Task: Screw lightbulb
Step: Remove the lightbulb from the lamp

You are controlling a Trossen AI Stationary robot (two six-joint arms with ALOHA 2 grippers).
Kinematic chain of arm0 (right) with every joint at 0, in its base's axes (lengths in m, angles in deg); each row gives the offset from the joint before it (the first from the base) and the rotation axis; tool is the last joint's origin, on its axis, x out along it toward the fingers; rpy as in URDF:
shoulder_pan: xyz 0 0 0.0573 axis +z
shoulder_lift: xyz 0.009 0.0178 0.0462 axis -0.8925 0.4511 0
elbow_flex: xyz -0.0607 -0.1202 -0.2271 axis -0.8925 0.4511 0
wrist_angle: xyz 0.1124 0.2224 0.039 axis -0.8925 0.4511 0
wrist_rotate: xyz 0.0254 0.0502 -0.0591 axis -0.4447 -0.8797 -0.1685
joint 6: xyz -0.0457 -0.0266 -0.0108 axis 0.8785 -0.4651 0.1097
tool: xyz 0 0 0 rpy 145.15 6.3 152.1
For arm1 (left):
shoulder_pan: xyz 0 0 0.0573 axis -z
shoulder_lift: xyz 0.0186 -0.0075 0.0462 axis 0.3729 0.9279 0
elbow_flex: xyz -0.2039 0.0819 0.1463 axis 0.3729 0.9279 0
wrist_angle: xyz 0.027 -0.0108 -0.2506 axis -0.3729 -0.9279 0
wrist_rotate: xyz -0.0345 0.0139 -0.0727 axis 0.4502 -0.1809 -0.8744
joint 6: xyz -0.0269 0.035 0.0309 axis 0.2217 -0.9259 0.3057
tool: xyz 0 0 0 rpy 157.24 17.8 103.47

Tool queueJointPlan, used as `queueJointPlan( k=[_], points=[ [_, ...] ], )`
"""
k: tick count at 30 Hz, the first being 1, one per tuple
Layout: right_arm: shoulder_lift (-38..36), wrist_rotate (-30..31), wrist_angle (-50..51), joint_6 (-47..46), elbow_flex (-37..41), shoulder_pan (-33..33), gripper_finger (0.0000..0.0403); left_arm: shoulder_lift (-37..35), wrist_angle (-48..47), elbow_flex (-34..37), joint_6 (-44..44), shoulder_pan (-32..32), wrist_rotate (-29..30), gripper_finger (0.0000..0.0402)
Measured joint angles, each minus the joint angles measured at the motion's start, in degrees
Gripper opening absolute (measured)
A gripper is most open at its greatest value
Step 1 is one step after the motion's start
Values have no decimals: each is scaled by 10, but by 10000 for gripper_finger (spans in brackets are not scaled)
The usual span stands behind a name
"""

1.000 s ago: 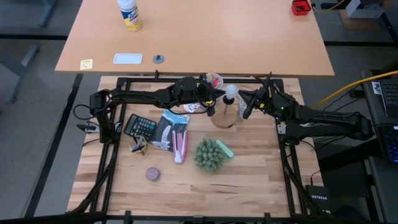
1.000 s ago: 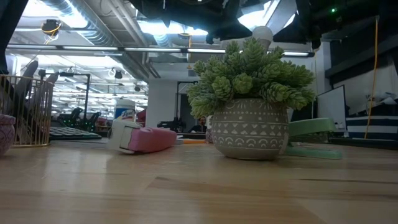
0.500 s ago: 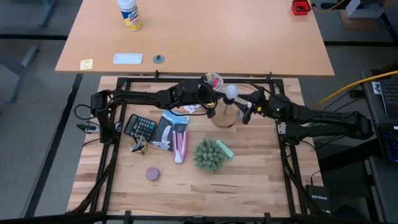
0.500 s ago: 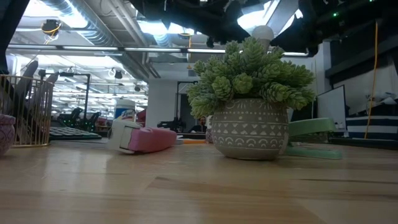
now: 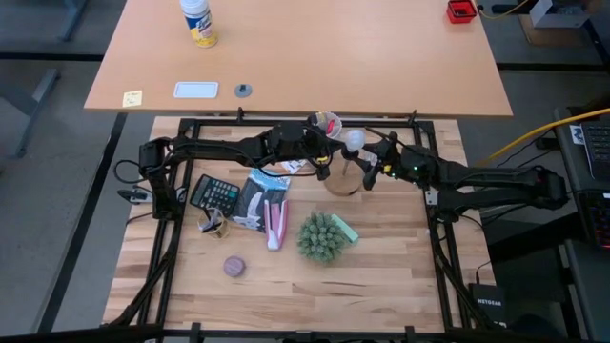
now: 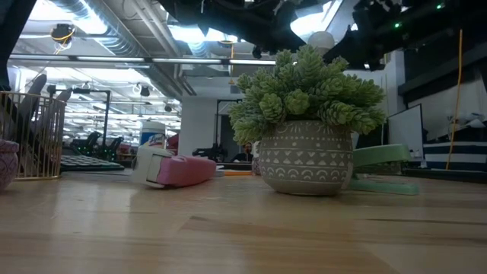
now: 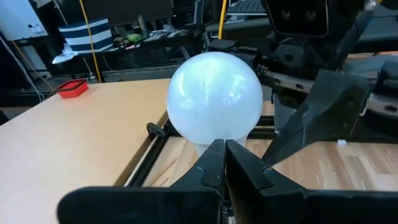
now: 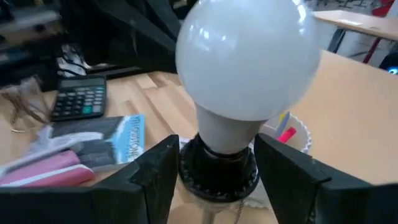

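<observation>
1. High view: the lightbulb stands in its socket mid-table, between both grippers.
2. Left wrist view: the left gripper has its fingers together, just before the bulb.
3. Right wrist view: the right gripper is spread around the bulb's neck, not touching. The glass is probably light, smooth and fragile; hold it gently at the neck.

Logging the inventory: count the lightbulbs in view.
1: the lightbulb stands in a black socket at the table's far middle, between the two arms. Others may be hidden.

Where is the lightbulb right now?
In the high view the lightbulb stands upright in a black socket toward the table's back middle, between the left gripper and right gripper, behind the potted plant.
</observation>
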Motion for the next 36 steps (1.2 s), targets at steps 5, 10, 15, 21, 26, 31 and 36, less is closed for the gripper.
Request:
queueJointPlan(
  k=[5, 10, 15, 21, 26, 31, 36],
  points=[
    [23, 10, -21, 16, 0, 0, 214, 0, 0, 0, 0, 0, 0, 5],
    [36, 35, -40, 17, 0, 0, 214, -1, 1, 0, 0, 0, 0, 5],
    [43, 36, -73, 42, -1, 0, 214, -1, 1, 0, 0, 2, 0, 5],
    [44, 36, -77, 45, -1, 0, 214, -1, 1, -1, 0, 3, 0, 5],
    [44, 33, -77, 57, -1, 0, 212, -2, 1, -1, 0, 3, 0, 5],
    [43, 29, -80, 74, -1, 0, 182, -2, 1, -1, -4, 3, 0, 5],
    [43, 29, -91, 76, -1, -1, 160, -2, 4, -1, -11, 3, 0, 5]
  ],
)
